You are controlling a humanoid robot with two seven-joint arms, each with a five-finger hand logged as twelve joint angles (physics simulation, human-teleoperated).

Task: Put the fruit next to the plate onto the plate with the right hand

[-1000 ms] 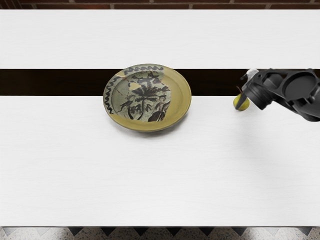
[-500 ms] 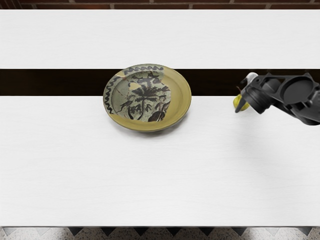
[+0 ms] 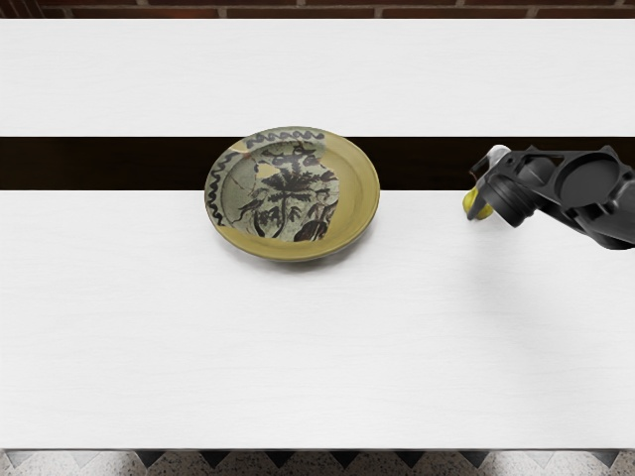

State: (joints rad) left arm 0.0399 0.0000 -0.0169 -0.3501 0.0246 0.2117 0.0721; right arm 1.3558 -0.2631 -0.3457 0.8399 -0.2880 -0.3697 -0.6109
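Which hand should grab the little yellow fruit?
The right hand. It sits right at the fruit, which lies on the table off to the right of the plate. The left arm does not show in the picture at all.

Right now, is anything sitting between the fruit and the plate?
Nothing visible. Only bare table lies between the fruit and the plate; the right hand is at the fruit.

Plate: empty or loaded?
Empty: the round olive ceramic plate shows only painted pattern; the small yellow-green fruit sits by the right robot hand.
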